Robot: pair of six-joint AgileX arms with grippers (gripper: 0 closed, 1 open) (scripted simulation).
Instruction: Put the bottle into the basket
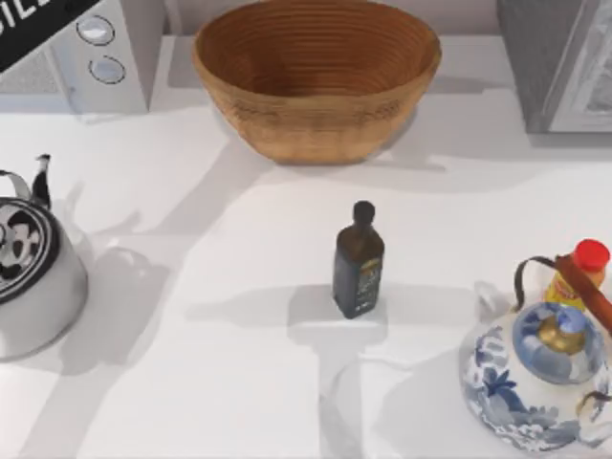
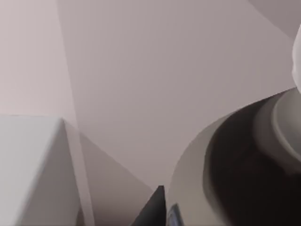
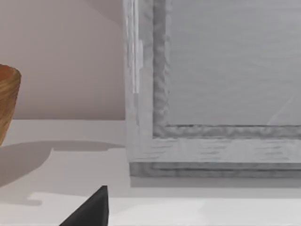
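Note:
The basket [image 1: 316, 81] is a wide tan wicker bowl at the back middle of the table, and its inside looks bare. Its rim [image 3: 7, 103] also edges into the right wrist view. The bottle is in view. A dark tip of my left gripper [image 2: 157, 212] pokes into the left wrist view, close beside a steel kettle. A dark tip of my right gripper [image 3: 91, 209] sits low over the table, facing a grey appliance.
A dark green-black bottle [image 1: 359, 263] stands mid-table. At the right, a yellow red-capped bottle [image 1: 579, 273] stands behind a blue-and-white teapot [image 1: 540, 368]. A steel kettle [image 1: 29, 273] sits at the left. A microwave [image 1: 96, 48] and a grey appliance [image 1: 559, 57] flank the basket.

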